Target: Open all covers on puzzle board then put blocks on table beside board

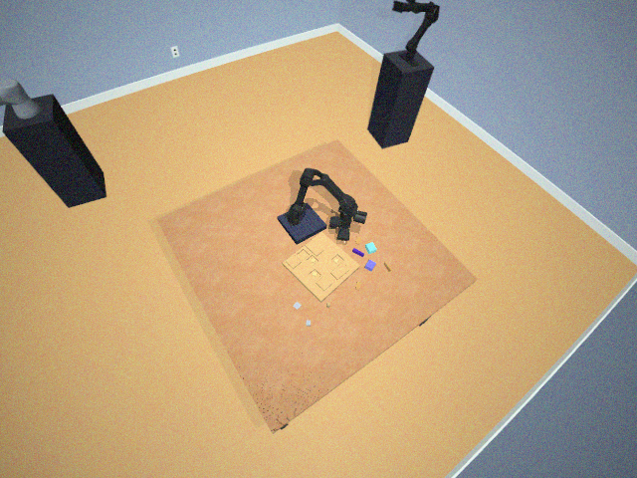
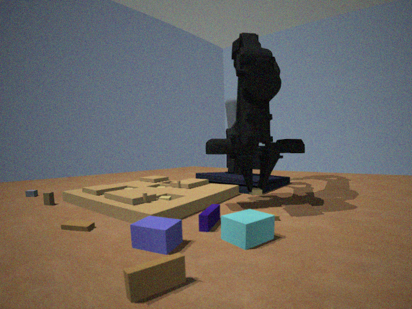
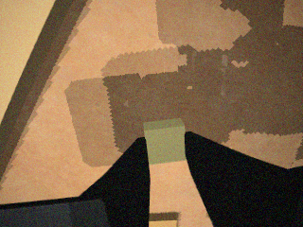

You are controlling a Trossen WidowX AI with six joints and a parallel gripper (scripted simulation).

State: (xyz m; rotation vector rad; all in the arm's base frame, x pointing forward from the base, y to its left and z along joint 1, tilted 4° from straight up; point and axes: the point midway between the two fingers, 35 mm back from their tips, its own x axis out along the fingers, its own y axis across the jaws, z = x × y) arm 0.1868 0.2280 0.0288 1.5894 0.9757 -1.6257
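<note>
The tan puzzle board (image 1: 328, 293) (image 2: 159, 207) (image 3: 14, 38) lies in front of the arm's dark blue base plate (image 1: 309, 228) (image 2: 276, 181). Its flat covers (image 2: 131, 195) (image 2: 189, 183) stand shifted off the wells. Something pale yellow (image 1: 336, 258) (image 2: 164, 197) shows in two wells. My gripper (image 1: 343, 237) (image 2: 256, 189) (image 3: 164, 142) is shut on a small olive-tan block (image 2: 256, 191) (image 3: 164, 141). It holds the block very low over the table, right of the board and close to the base plate. I cannot tell whether the block touches the table.
A cyan block (image 1: 370, 247) (image 2: 246, 227), a violet block (image 1: 369, 265) (image 2: 155, 232) and a dark purple block (image 1: 357, 252) (image 2: 208, 216) lie right of the board. Tan pieces (image 2: 154, 275) (image 2: 78, 225) and small grey bits (image 1: 297, 305) (image 2: 31, 192) lie around it. Two dark pedestals (image 1: 398, 98) (image 1: 54, 148) stand far off.
</note>
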